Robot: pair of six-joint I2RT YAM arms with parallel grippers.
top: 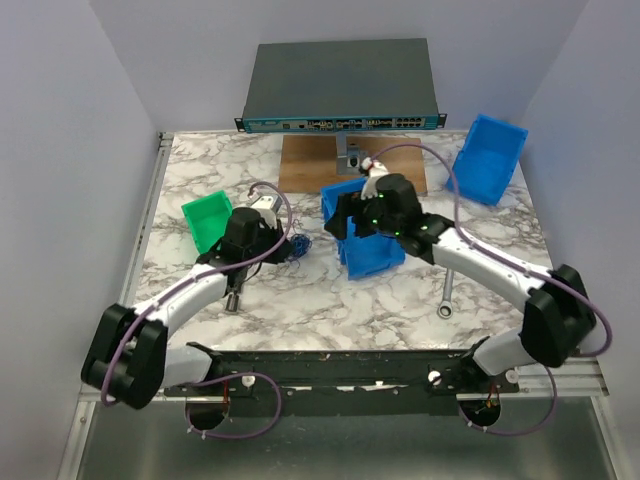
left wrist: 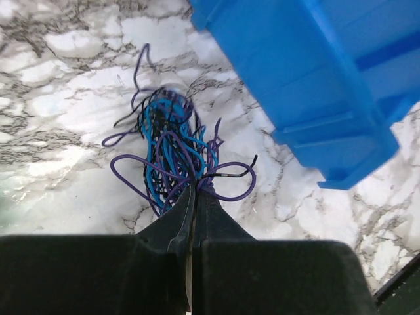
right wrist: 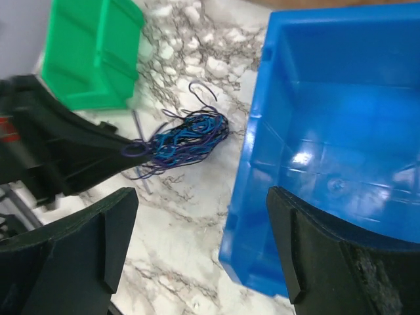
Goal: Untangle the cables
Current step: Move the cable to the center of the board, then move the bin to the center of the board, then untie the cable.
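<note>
The cables (left wrist: 172,147) are a small tangle of thin blue, purple and black wires held up over the marble table by my left gripper. They are between the green bin and the nearer blue bin, and also show as cables (right wrist: 188,136) and cables (top: 298,245). My left gripper (left wrist: 195,190) is shut, its fingertips pinched on the purple loops at the tangle's near end; the left gripper (top: 282,243) sits just left of the bundle. My right gripper (right wrist: 202,193) stands open over the table beside the blue bin's edge, apart from the cables, with nothing between its fingers.
A blue bin (top: 368,250) stands right of the cables under the right gripper (top: 348,222), and a green bin (top: 208,220) to their left. At the back are a second blue bin (top: 490,155), a wooden board (top: 320,165) and a network switch (top: 340,85). A wrench (top: 447,295) lies front right.
</note>
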